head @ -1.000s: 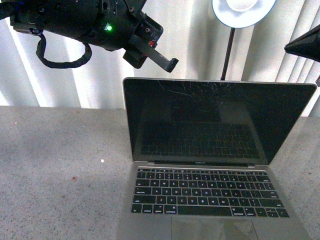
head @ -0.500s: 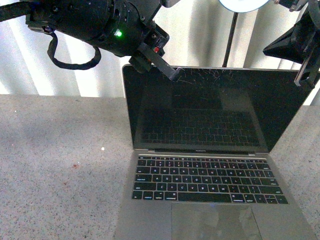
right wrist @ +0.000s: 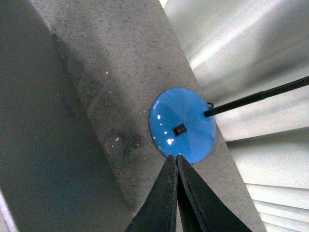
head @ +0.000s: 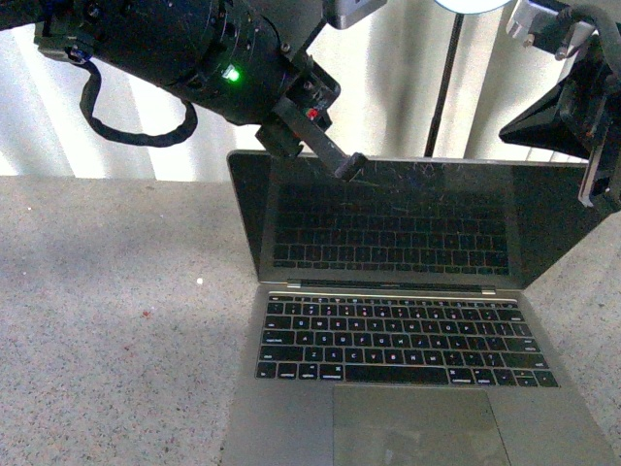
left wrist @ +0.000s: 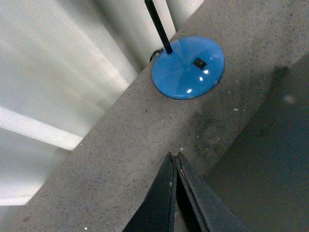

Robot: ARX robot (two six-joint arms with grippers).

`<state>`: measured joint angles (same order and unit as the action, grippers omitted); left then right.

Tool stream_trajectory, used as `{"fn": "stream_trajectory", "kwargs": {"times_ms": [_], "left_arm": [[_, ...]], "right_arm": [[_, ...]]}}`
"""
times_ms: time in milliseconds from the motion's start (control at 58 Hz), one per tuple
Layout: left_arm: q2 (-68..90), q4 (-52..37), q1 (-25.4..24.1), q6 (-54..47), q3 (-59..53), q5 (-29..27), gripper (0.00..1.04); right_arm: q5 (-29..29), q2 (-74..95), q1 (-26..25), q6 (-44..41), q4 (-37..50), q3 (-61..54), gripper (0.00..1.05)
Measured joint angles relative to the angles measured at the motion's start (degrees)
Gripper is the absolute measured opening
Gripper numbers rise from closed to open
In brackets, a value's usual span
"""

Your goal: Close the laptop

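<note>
Front view: laptop (head: 398, 379) open on speckled table (head: 116, 320), toward 5 o'clock. Left gripper (head: 351, 165), fingers together, at lid's top edge, 11 o'clock; right gripper (right wrist: 175, 157), also together, near 2 o'clock.

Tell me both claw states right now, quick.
Left claw: closed, holding nothing, tip at the top edge of the laptop lid.
Right claw: closed, holding nothing.
</note>
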<state>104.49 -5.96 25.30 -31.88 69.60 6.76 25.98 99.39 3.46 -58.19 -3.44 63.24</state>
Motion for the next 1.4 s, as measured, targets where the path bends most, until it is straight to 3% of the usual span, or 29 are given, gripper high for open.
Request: {"fn": "stream_trajectory", "kwargs": {"times_ms": [466,1397], "left_arm": [[-0.63,5.62,0.33,-0.87,-2.29,2.99,0.04],[-2.1,1.77,1.09,2.14,-12.15,4.09,0.04]], "right_arm": [[1.2,-1.2,0.39,-4.61,-5.9,-2.6,0.03],[0.04,1.03,3.13,-8.07,-5.86,-8.52,0.03]]}}
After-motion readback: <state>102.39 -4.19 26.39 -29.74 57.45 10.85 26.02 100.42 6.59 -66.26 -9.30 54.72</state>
